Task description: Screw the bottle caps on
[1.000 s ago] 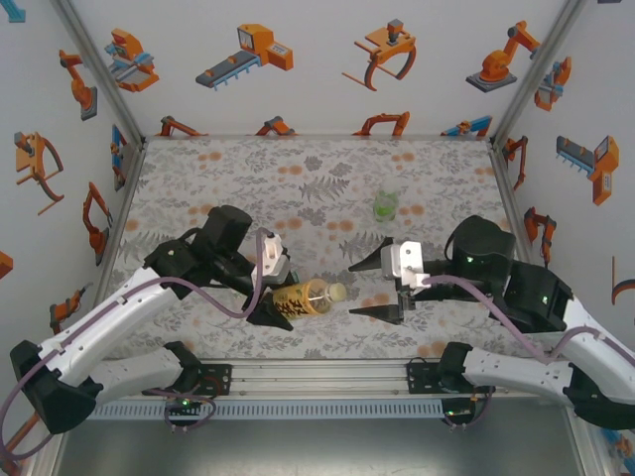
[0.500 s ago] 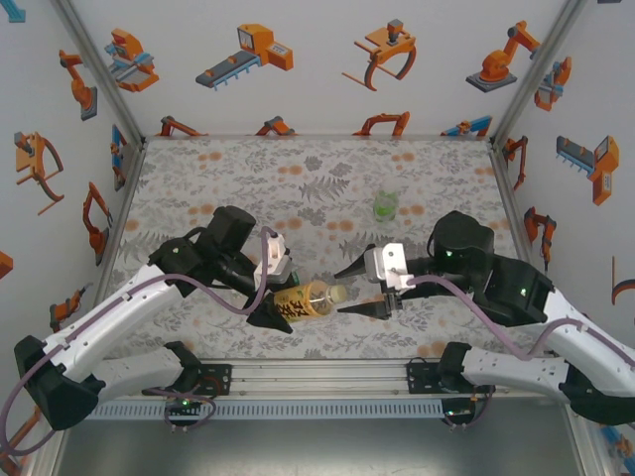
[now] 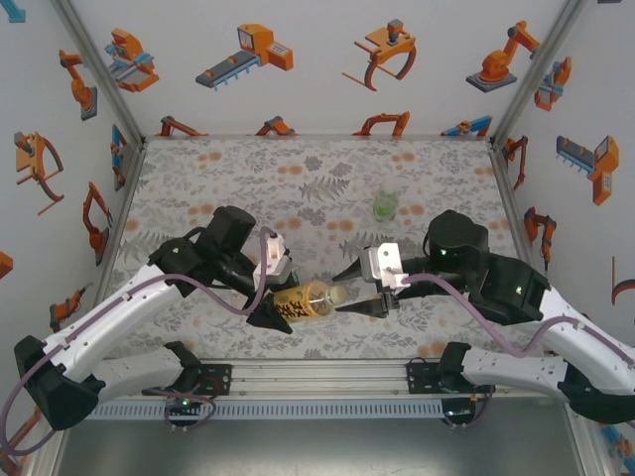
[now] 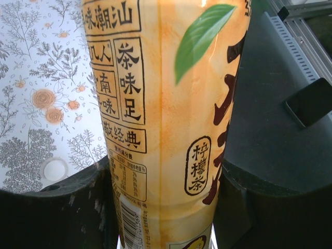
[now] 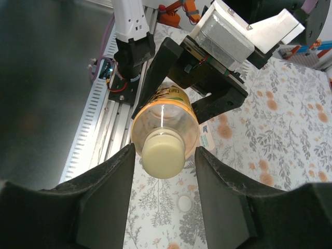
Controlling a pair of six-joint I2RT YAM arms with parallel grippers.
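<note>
I have the white cap [image 5: 163,154] dead ahead in the right wrist view: a small, pale cream, smooth round cap sitting on the neck of the tea bottle [image 4: 166,104], its flat top facing the camera. The bottle lies level in the air just above the near edge of the table [image 3: 248,169], about midway along it, cap end pointing toward the right edge. The left gripper [image 3: 280,299] is clamped on the bottle's amber, yellow-labelled body. The right gripper [image 3: 342,294] stands partly apart, one finger to each side of the cap with a thin gap on both sides, so it has hold of nothing. Below the bottle a small white disc [image 5: 184,203] lies flat on the table; I cannot tell whether it is a cap. A small green bottle [image 3: 385,206] stands upright well apart, nearer the right edge and about halfway between the near and far edges; its top is too small to read. The table wears a grey leaf print dotted with orange flowers. White walls [image 3: 317,99] carry orange cartoon robot arms, and a metal rail [image 3: 317,375] runs along the near edge.
</note>
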